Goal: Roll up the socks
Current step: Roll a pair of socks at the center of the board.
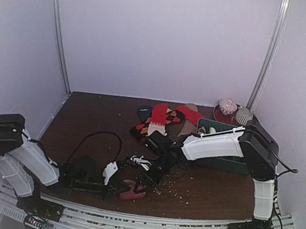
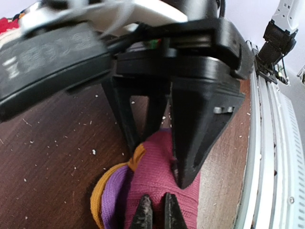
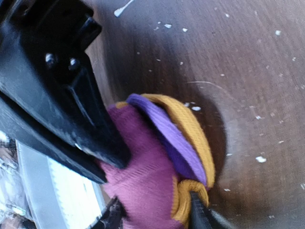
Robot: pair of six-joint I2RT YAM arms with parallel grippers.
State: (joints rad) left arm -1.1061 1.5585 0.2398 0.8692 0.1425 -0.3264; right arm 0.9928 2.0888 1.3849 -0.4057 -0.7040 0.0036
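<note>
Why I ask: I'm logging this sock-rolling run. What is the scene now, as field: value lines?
sock: magenta with purple and orange bands, bunched, near the front edge of the table
left end effector: shut on sock
right end effector: fingers either side of sock; grip unclear
pile: loose socks, far centre
tray: green, behind right arm, mostly hidden

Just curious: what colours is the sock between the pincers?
Magenta sock, with purple and orange bands; right wrist view shows it best.

sock [image 2: 157,186]: bottom cut by frame edge | right tool [image 3: 157,214]: fingertips cropped | far socks [image 1: 160,118]: details too small
</note>
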